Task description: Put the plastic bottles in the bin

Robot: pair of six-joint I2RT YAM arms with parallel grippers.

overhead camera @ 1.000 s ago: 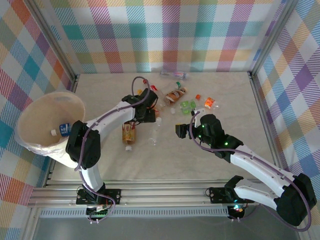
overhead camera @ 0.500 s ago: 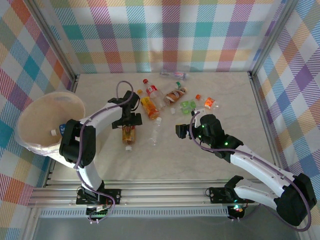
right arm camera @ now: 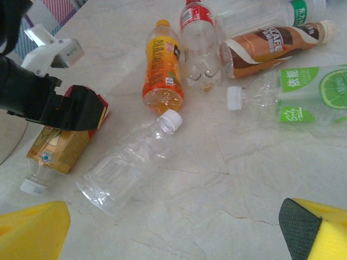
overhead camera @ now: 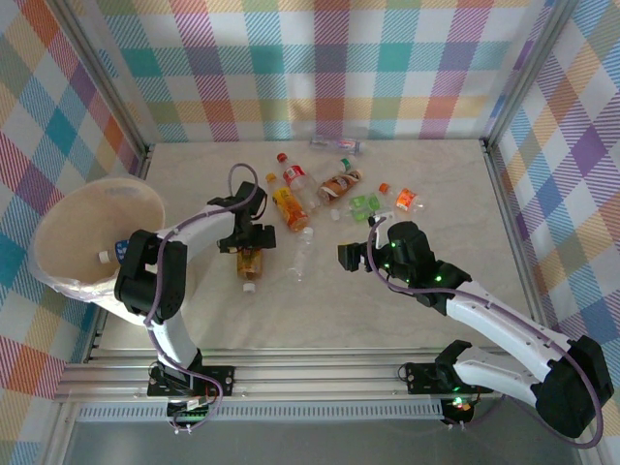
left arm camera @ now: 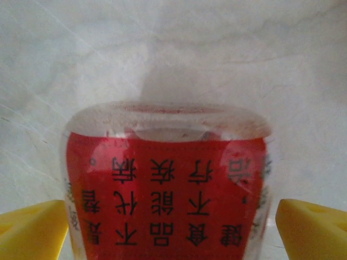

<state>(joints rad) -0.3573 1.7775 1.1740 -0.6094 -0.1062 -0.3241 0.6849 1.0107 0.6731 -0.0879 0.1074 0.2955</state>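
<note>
Straddling red-labelled bottle point(left arm camera: 165, 189), left gripper point(left arm camera: 171, 230) spread.

brown bottle point(right arm camera: 269, 42) "cafe", red label point(left arm camera: 162, 206) chinese txt

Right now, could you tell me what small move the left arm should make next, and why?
Probably close the left end effector: its open fingers sit on either side of the red-labelled bottle, which lies on the table and is not yet gripped.

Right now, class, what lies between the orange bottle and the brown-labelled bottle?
The red-capped bottle, flanked by the orange bottle and brown-labelled bottle; see the right wrist view.
</note>
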